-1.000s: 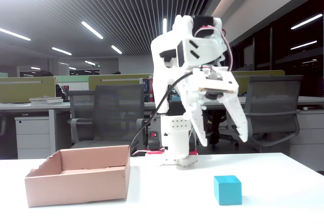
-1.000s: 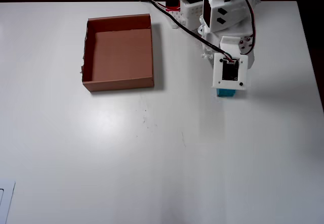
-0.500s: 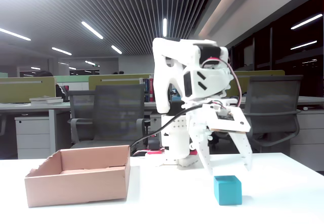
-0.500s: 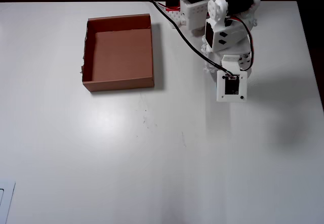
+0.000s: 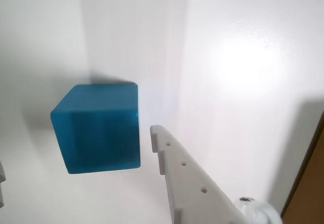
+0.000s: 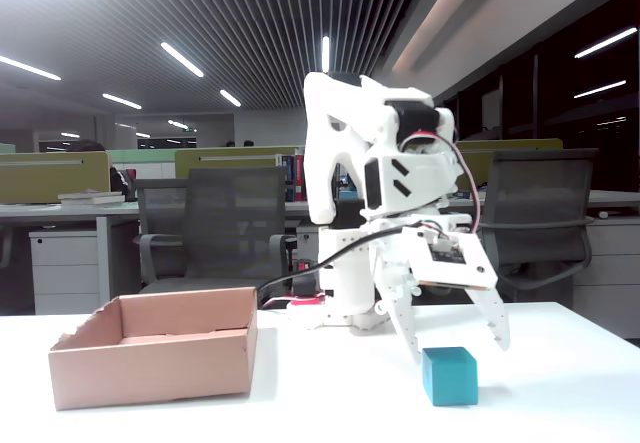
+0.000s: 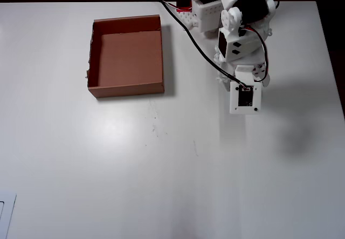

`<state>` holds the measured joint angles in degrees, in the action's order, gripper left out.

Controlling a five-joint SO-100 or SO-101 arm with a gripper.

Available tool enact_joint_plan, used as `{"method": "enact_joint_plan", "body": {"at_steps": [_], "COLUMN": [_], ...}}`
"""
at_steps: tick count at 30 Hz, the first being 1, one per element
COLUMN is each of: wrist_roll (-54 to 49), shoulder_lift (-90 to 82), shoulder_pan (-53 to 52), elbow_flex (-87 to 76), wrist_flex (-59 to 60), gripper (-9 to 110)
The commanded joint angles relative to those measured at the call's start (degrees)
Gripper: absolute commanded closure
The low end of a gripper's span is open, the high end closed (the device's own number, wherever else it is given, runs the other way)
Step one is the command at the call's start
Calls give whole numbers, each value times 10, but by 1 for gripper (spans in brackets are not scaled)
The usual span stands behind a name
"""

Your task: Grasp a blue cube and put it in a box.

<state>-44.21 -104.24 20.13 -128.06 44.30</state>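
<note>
Close up in the wrist view, you see the blue cube point(image 5: 97, 128) sitting flat on the white table point(image 5: 238, 57). One white finger point(image 5: 182, 178) of the gripper point(image 5: 76, 181) stands just to the right of the cube, with a thin strip of table between them. The other finger only peeks in at the left edge, so the jaws are spread wide with the cube between them and nothing is held. A brown bit at the bottom right corner may be the box, but you see too little of it to tell.

In the fixed view the cube point(image 6: 449, 375) rests near the front of the table, and the gripper point(image 6: 455, 341) hangs right over it, one tip on each side, down by the cube's top. The box point(image 6: 155, 355) sits well apart to the left, its open top up and its near left corner torn.

From overhead, the arm point(image 7: 240, 45) hides the cube. The box point(image 7: 126, 89) lies far to the left of the arm. Wide bare table point(image 7: 161, 185) spreads below both.
</note>
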Motion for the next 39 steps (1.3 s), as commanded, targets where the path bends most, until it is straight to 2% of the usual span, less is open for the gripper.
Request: {"method": "enact_joint_plan", "body": {"at_steps": [1, 10, 39], "wrist_roll": [3, 4, 21], "shoulder_lift": [8, 18, 13], "shoulder_pan": [-5, -5, 10], "elbow_flex": [6, 6, 0], "wrist_flex": [-11, -33, -34], "gripper": [63, 71, 84]}}
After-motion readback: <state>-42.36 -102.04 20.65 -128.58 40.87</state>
